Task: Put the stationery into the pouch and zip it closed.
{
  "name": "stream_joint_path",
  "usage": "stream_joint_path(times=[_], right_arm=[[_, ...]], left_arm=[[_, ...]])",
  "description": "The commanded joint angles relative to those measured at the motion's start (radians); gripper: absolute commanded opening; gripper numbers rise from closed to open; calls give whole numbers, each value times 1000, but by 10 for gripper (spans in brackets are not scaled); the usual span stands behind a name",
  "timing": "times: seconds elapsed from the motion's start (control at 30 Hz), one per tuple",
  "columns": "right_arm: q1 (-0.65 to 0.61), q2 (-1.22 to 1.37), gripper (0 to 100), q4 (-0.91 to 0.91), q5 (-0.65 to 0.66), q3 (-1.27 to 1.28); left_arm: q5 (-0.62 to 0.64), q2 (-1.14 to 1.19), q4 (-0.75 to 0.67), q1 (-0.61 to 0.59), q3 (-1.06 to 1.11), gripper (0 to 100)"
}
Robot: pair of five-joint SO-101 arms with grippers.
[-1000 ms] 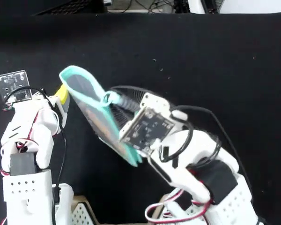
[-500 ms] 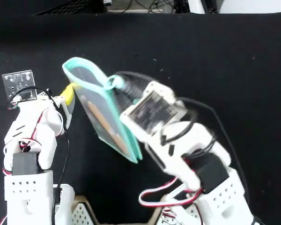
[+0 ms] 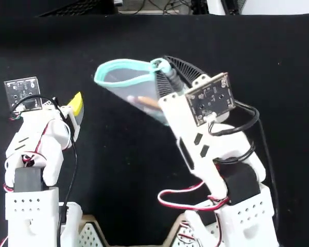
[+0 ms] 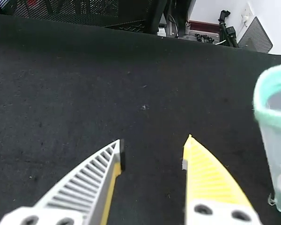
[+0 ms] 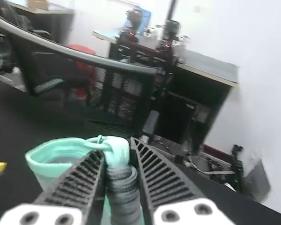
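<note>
The pouch (image 3: 124, 85) is translucent with a teal rim. It hangs in the air above the black table, its mouth standing open, and a pencil-like stick (image 3: 146, 101) shows inside. My right gripper (image 3: 162, 69) is shut on the pouch's teal and grey zip end (image 5: 116, 161), with the black ribbed fingers (image 5: 77, 185) on either side. My left gripper (image 3: 76, 109) stands open to the left of the pouch and apart from it. In the left wrist view, nothing lies between its yellow and white fingers (image 4: 203, 171). The pouch's rim (image 4: 271, 117) shows off to one side.
Black cloth (image 3: 247, 56) covers the table. The arm bases (image 3: 31, 211) stand at the near edge. Behind the table are a mesh chair (image 5: 112, 93), desks and cables.
My right arm has swung the pouch farther from the arm bases and to the right. The pouch is still hanging with its mouth open. It now sits clear of my left gripper.
</note>
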Motion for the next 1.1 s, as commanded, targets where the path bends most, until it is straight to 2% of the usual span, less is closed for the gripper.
stream_joint_path(times=[0.0, 0.27, 0.4, 0.67, 0.87, 0.97, 1.07], right_arm=[[-84, -19, 13, 12, 44, -70], [-296, -21, 13, 143, 227, -73], [-324, -28, 13, 160, 242, -77], [-284, -21, 12, 110, 233, -65], [-189, -21, 13, -44, 110, 7], [-112, -21, 13, -164, 32, 77], [-92, -21, 12, -170, 18, 99]], left_arm=[[8, -3, 8, 12, -7, 227], [8, -3, 8, 12, -7, 227], [8, -3, 8, 12, -7, 227], [8, -3, 8, 10, -7, 227], [6, -3, 12, 10, -7, 227], [-9, -5, 86, 13, -56, 228], [-49, -5, 206, 19, -147, 228]])
